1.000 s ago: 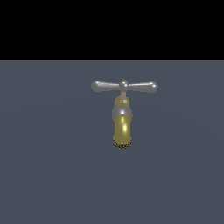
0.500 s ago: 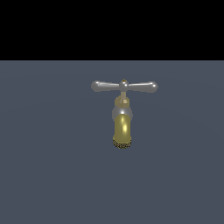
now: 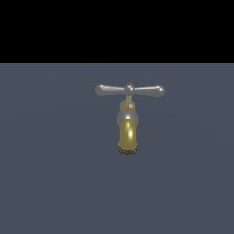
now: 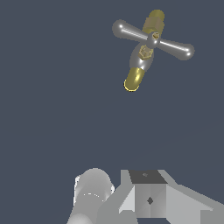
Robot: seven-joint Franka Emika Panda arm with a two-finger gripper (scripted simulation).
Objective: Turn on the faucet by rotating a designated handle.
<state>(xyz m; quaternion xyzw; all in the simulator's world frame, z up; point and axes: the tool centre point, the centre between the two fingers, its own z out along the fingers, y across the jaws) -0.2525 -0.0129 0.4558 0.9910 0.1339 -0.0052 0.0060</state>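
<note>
While the faucet [image 3: 128,130] stands alone on the flat slate-grey floor [image 3: 50,183], nothing is touching it in either view. In the exterior view it sits a little toward the exterior view's right of the floor's middle and nearer the far edge, where the grey surface meets the black background. Its shiny brass-yellow spout [image 3: 128,133] points toward the camera and ends in a rough speckled tip [image 3: 127,149]. Above the spout come a grey collar and a short brass stem. The handle [image 3: 130,90], a slim grey crossbar with rounded ends and a small brass knob at its centre, lies level across the top.

In the wrist view the faucet [image 4: 141,65] appears from above, with the handle [image 4: 152,40] crossing it at a slant. The robot's pale grey parts [image 4: 131,197] fill the lower edge of that picture, well apart from the faucet. These seem to be the hand body and a cylindrical link, but the fingertips are out of frame. Whether the gripper is spread or closed cannot be told, and nothing is seen held.
</note>
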